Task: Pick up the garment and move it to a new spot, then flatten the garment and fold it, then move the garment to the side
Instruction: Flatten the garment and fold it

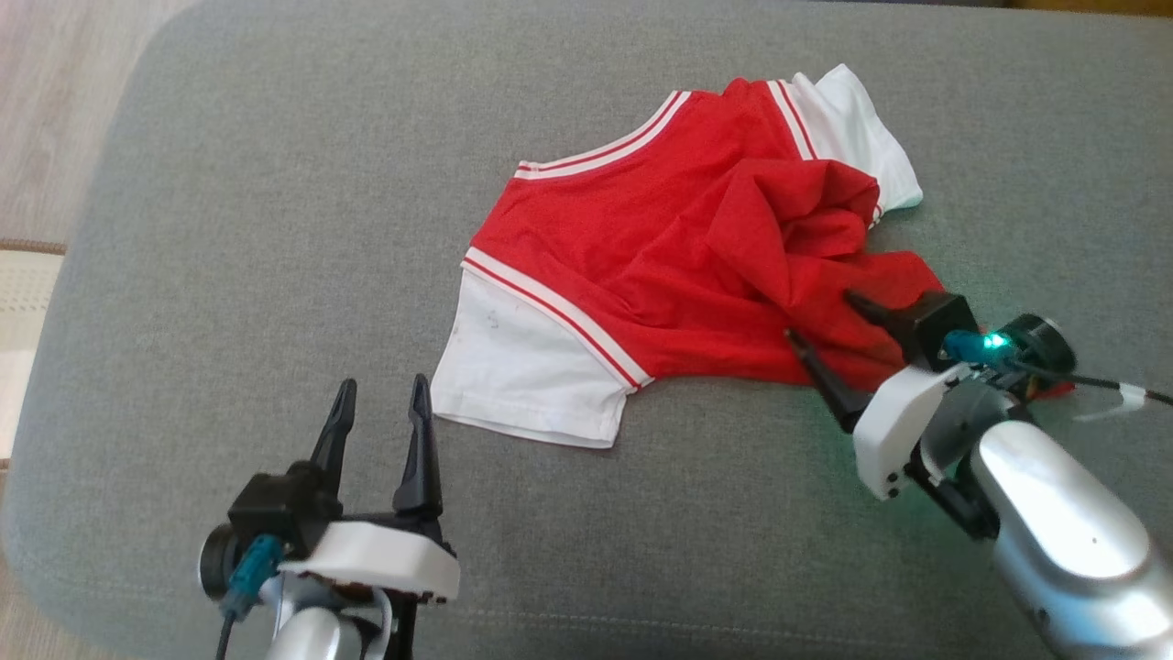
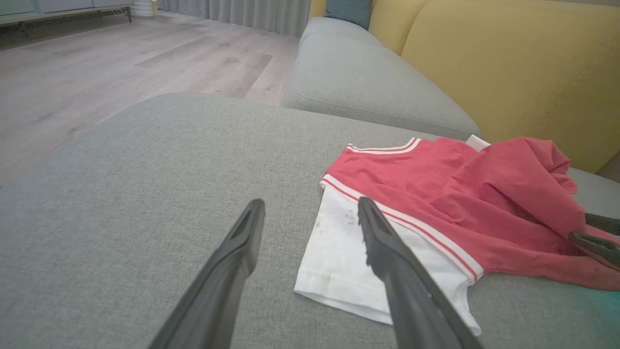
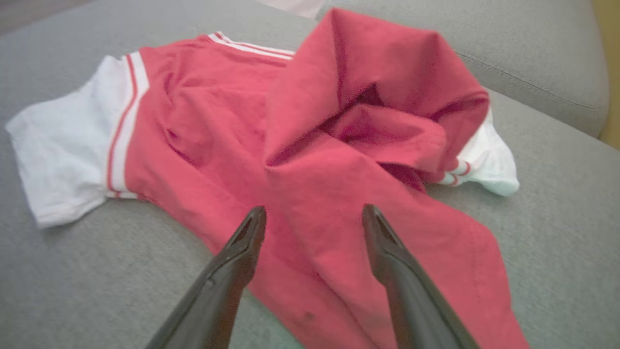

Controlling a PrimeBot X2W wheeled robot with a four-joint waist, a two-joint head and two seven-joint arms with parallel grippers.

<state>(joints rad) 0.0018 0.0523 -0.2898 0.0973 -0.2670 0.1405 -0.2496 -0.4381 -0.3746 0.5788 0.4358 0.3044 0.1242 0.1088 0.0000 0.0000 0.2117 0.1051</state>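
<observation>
One crumpled red cotton T-shirt with two white sleeves and striped trim lies on the broad grey woven cushion, toward 1 o'clock in the head view. Bare grey cloth lies open from 6 round to 11 o'clock, out to the rounded rim bordering the pale wooden floor. Of the two grippers, the left gripper is released over bare cushion just beside the near sleeve at the shirt's 7 o'clock, and the right gripper is likewise spread and grasps nothing, its two tips at the rumpled red cloth at 4 o'clock — touching or not, I cannot tell.
</observation>
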